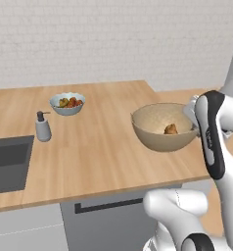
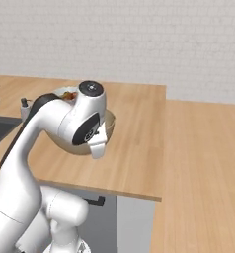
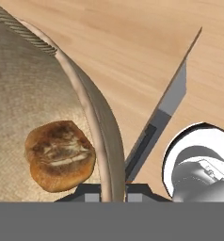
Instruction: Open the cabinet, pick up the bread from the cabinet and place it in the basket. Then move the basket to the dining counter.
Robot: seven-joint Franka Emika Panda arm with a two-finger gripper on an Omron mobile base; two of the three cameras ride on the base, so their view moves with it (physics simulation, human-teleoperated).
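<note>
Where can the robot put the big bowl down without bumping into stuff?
The widest bare wood on the dining counter lies between the soap bottle and the basket. More lies behind the basket, right of the fruit bowl. It's crowded at the left, where the sink, soap bottle and fruit bowl bunch together.

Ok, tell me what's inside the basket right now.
The bread lies inside the basket, against the wall near the rim where the gripper is shut. In the left base view the near wall and the arm hide part of the basket floor.
</note>
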